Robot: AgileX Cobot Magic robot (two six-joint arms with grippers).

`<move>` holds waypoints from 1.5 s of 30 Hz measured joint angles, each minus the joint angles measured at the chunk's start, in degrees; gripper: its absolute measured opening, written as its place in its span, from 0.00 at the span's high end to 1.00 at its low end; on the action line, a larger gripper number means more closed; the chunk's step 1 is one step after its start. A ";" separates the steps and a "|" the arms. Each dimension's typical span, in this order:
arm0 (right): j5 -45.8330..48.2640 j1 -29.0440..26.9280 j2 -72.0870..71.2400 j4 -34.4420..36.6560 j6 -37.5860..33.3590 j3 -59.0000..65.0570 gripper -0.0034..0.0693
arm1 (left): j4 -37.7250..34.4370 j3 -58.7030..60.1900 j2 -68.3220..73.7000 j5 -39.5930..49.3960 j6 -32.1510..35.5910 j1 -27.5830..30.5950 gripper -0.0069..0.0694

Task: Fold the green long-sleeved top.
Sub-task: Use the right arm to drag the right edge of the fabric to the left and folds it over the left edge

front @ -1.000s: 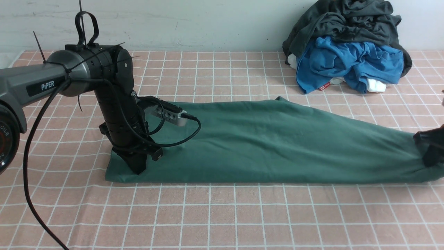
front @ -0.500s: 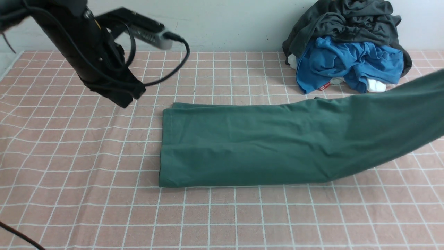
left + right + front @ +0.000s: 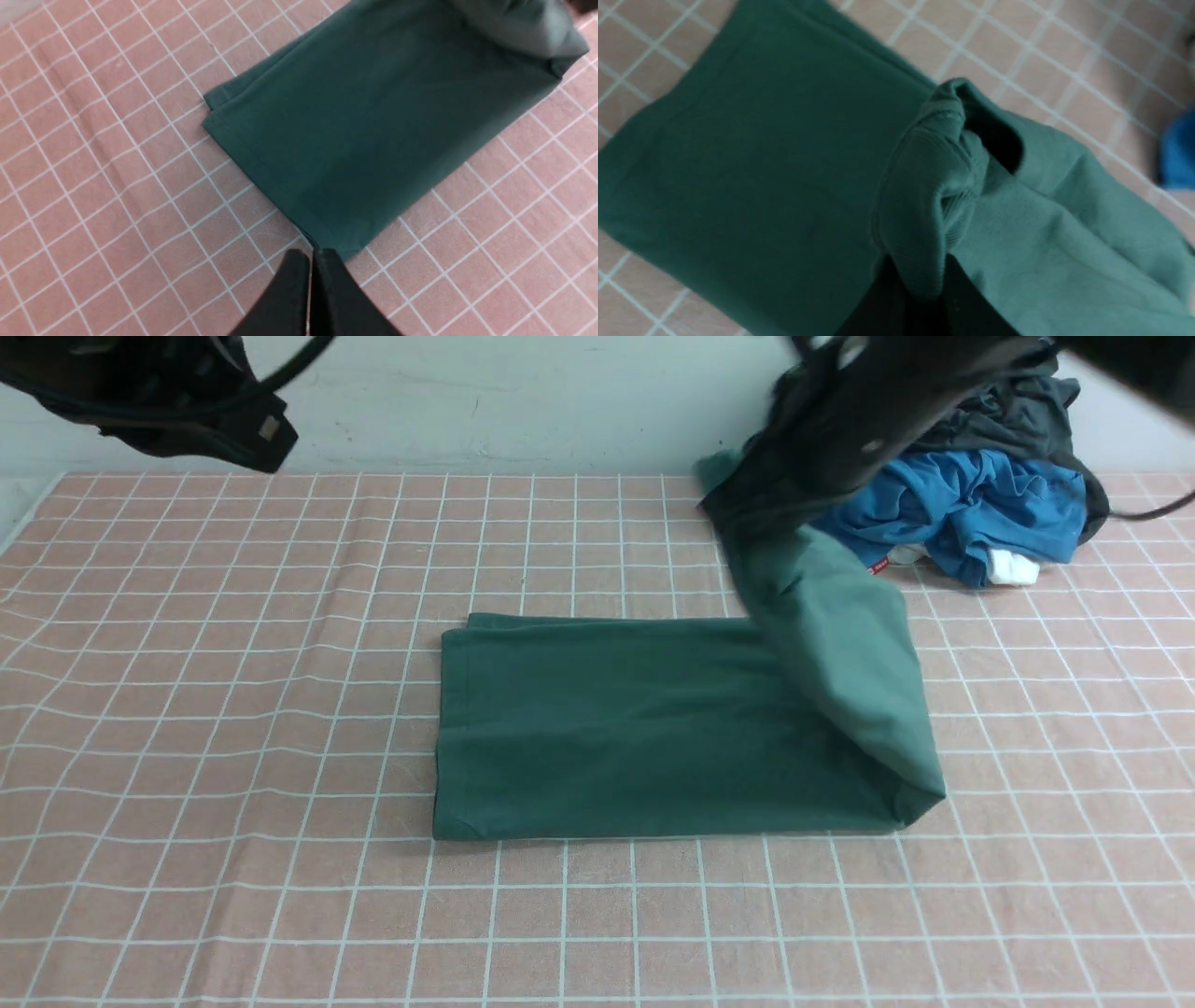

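Right gripper [image 3: 920,285] is clamped on the bunched ribbed edge of the green top [image 3: 644,728]. That end hangs lifted over the half lying flat on the table [image 3: 205,756]. Left gripper [image 3: 310,280] is closed, empty and raised clear. Risks, my read:
- The rib could slip out mid-swing.
- Nothing pins the flat half, so a pull could drag it and skew the fold.

The top [image 3: 635,737] lies mid-table on the tablecloth [image 3: 233,896], its right end raised toward the far side. A clothes heap [image 3: 971,504] sits at the far right, behind it.
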 joint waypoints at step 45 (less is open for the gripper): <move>-0.30 11.18 23.37 2.42 10.04 -10.77 0.27 | 15.53 52.18 -58.43 -6.08 -17.45 0.00 0.91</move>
